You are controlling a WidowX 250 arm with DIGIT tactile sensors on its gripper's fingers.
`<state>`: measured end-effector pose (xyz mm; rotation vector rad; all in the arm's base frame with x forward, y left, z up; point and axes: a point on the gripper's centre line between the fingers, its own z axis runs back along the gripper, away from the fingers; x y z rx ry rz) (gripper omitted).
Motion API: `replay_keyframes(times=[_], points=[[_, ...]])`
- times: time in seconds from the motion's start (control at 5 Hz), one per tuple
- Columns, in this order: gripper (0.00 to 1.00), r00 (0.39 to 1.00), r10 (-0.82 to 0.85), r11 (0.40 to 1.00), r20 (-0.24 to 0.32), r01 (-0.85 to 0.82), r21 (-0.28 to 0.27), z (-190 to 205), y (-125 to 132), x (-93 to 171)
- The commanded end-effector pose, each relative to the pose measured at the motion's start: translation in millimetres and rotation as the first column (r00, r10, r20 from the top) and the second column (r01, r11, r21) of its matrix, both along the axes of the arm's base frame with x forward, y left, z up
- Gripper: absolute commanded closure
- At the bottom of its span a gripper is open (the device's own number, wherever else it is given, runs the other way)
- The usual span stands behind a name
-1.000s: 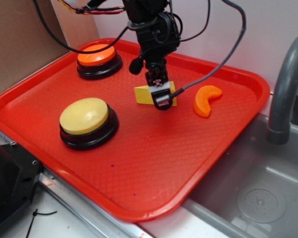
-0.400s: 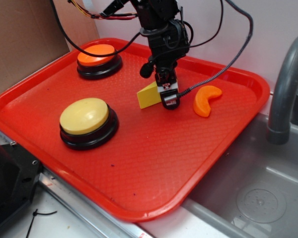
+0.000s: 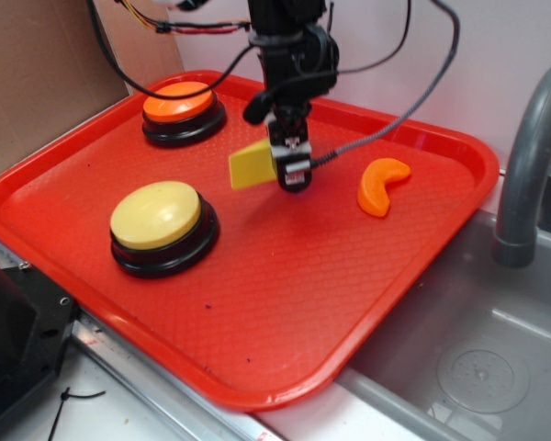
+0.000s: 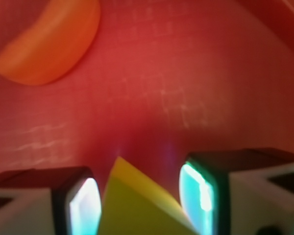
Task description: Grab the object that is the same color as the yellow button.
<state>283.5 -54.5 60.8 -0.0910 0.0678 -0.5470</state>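
Observation:
The small yellow wedge [image 3: 251, 165] is held between my gripper's [image 3: 289, 175] jaws, tilted and lifted a little above the red tray [image 3: 285, 303]. In the wrist view the wedge [image 4: 142, 210] fills the gap between my two fingers [image 4: 83, 205], its tip pointing forward. The gripper [image 4: 142, 196] is shut on it. The yellow button [image 3: 156, 213], pale yellow dome on a black base, stands on the tray's left, apart from the gripper.
An orange button [image 3: 177, 101] stands at the tray's back left. An orange crescent segment [image 3: 382, 186] lies to the right of the gripper; it also shows in the wrist view [image 4: 49, 44]. A grey sink [image 3: 477, 358] with a faucet [image 3: 528, 156] is at right.
The wedge has gone from lying on the tray to tilted and lifted in my jaws. My gripper has moved slightly left with it.

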Motion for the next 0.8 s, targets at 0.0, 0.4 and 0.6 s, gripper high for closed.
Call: replay_keyframes(times=[0.0,0.4,0.6], points=[[1.00,0.944,0.328,0.945,0.020,-0.328,0.006,102.7,7.6,-33.8],[1.00,0.824,0.556,0.825,0.110,-0.563,0.053,141.0,33.4,-79.3],[1.00,0.797,0.589,0.795,0.131,-0.601,0.084,138.2,36.7,-83.4]])
